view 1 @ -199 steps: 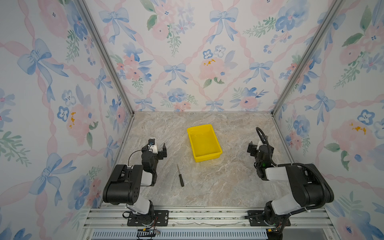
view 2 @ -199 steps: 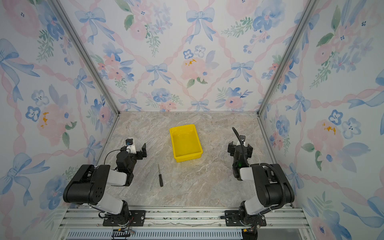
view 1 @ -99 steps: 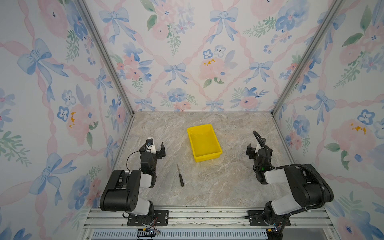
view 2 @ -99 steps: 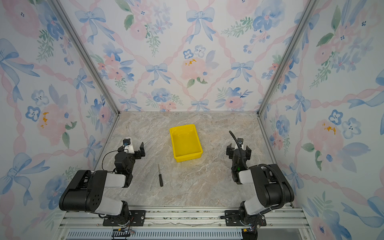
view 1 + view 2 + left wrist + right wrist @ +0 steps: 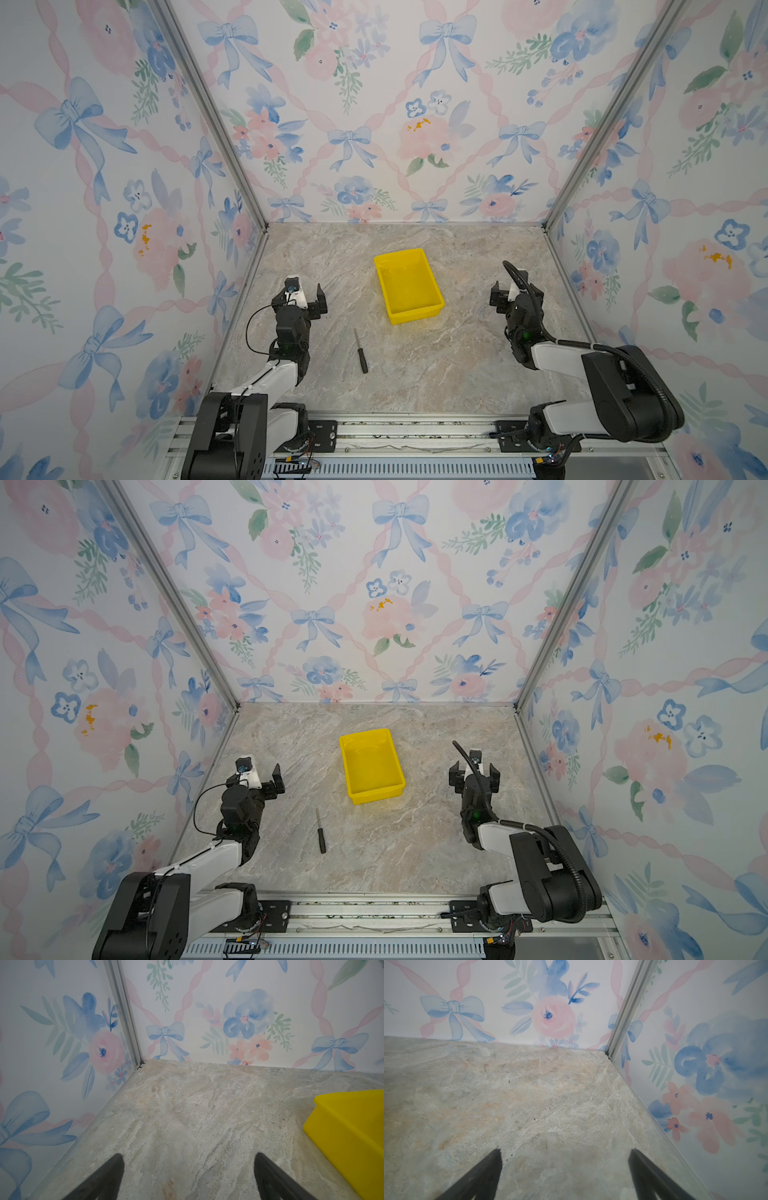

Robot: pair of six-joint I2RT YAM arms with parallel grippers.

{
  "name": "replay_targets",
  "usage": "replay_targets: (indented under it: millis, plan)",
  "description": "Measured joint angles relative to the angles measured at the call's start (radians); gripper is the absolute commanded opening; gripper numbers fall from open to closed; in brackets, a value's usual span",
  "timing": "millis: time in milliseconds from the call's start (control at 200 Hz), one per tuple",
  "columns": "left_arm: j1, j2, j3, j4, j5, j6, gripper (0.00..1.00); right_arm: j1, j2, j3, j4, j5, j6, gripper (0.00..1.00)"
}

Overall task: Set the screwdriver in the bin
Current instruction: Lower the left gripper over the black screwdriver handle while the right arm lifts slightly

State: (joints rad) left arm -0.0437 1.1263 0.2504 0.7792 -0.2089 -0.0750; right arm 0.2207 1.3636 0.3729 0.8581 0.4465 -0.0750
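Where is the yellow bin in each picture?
In a top view: the bin sits mid-table, a little toward the back wall.
In a top view: the same spot, shifted slightly left.
Left wrist: only one corner and wall show, cut by the picture's edge.
Right wrist: not in it.
Shared landmark: the marbled tabletop is in all four; in both top views the screwdriver lies near the bin's front left corner.

Both top views overlook the table (image 5: 415,386); low left wrist shares the bin (image 5: 342,1126).

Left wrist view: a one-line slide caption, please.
Open left gripper poised above the marble tabletop, corner of the yellow bin nearby.
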Motion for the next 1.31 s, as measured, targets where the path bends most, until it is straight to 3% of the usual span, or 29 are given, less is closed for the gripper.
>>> replay_targets:
  millis: [195, 495, 790, 1070, 1305]
  plan:
    - [-0.019, -0.027, 0.125, -0.278, -0.032, -0.063, 0.98, 0.074, -0.167, 0.029, -0.185, 0.008, -0.003, 0.97]
    - [-0.151, -0.12, 0.261, -0.688, -0.143, -0.212, 0.98, 0.174, -0.312, 0.18, -0.624, 0.072, 0.111, 0.97]
    - [-0.243, -0.226, 0.296, -0.986, -0.12, -0.406, 0.98, 0.222, -0.38, 0.283, -0.981, 0.087, 0.191, 0.97]
    - [-0.337, -0.216, 0.326, -1.157, -0.063, -0.633, 0.98, 0.256, -0.4, 0.325, -1.17, -0.02, 0.277, 0.97]
    - [-0.459, -0.194, 0.332, -1.238, -0.055, -0.763, 0.98, 0.267, -0.342, 0.41, -1.255, -0.214, 0.284, 0.97]
